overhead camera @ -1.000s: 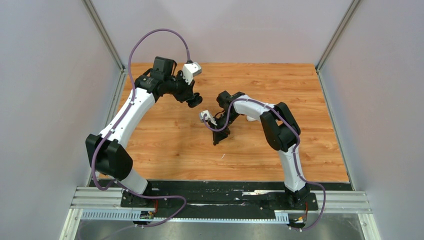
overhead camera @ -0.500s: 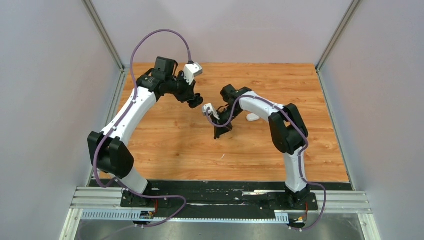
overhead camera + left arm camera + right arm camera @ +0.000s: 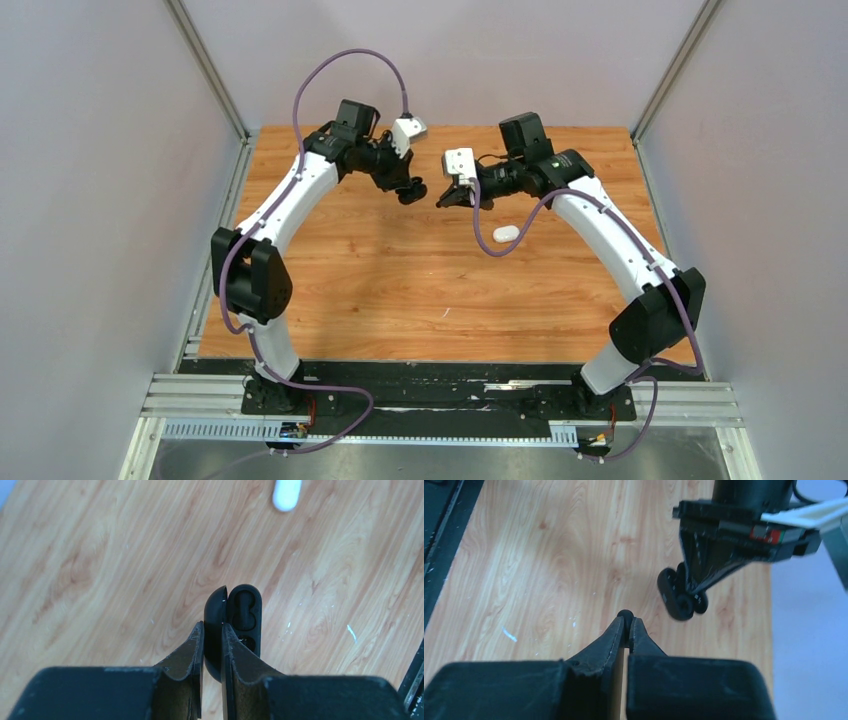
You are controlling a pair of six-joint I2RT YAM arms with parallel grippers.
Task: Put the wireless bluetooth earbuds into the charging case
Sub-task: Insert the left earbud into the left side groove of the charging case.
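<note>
My left gripper [image 3: 412, 192] is shut on the lid of an open black charging case [image 3: 243, 615] and holds it in the air above the table, its two sockets facing sideways. My right gripper [image 3: 443, 200] is shut on a tiny black earbud [image 3: 625, 614], which peeks out between the fingertips. In the right wrist view the black case [image 3: 676, 596] hangs in the left gripper [image 3: 689, 591], just ahead and to the right of the earbud. The two grippers face each other a short gap apart. No white earbuds are in view.
A white pebble-shaped case [image 3: 506, 233] lies shut on the wooden table [image 3: 400, 290] below the right arm; it also shows in the left wrist view [image 3: 287, 492]. Grey walls enclose the table on three sides.
My right arm has lifted off the table and swung back and up, so its gripper now faces the left one. My left arm has moved right and toward the back with the black case.
</note>
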